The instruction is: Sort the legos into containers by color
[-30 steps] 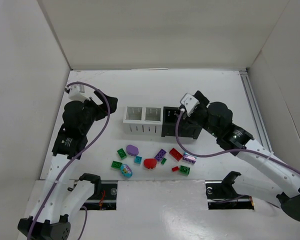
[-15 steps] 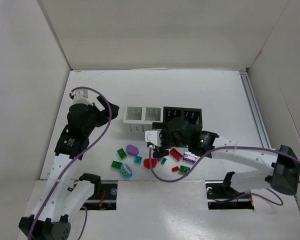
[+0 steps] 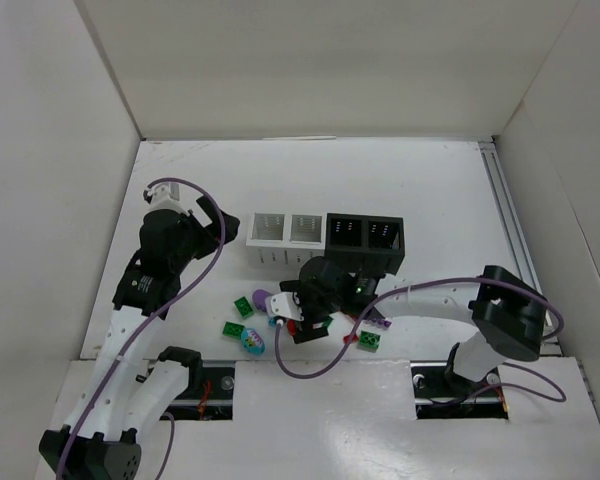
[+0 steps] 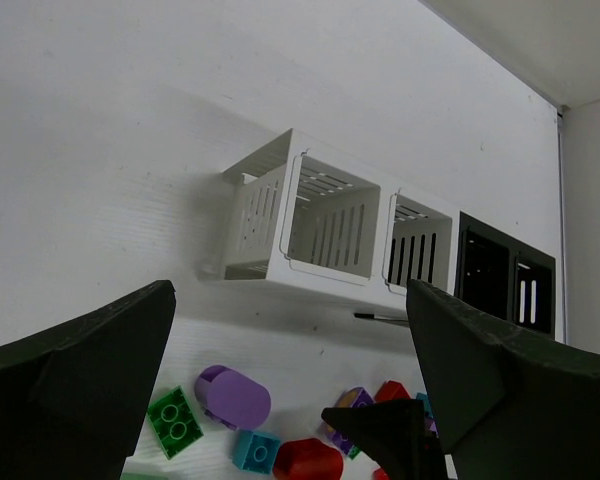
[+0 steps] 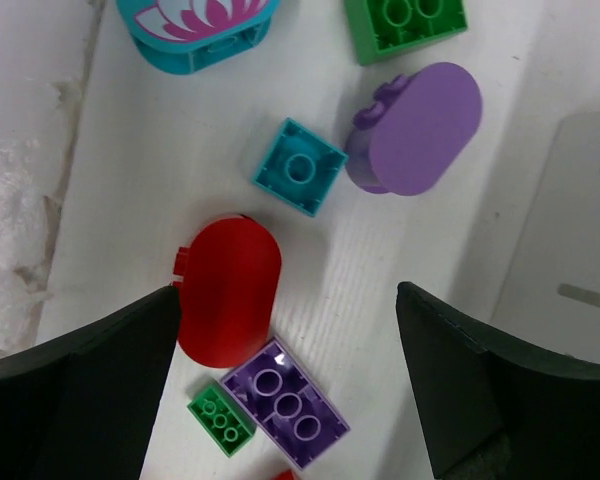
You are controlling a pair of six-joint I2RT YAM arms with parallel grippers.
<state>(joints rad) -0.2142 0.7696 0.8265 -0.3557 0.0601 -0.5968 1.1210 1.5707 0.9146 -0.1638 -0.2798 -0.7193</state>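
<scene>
The legos lie in a loose row near the table's front. In the right wrist view I see a red oval piece, a purple brick, a small green brick, a teal brick, a purple oval piece, a green brick and a teal patterned oval. My right gripper is open and empty, low over the red oval and the purple brick; it shows in the top view too. My left gripper is open and empty, raised left of the white containers.
Black containers adjoin the white pair on the right. A purple brick, a green brick and a small red piece lie right of my right gripper. White walls enclose the table.
My right arm swung down and left from the black containers to the legos and now hovers over the red oval. My left gripper shifted slightly.
</scene>
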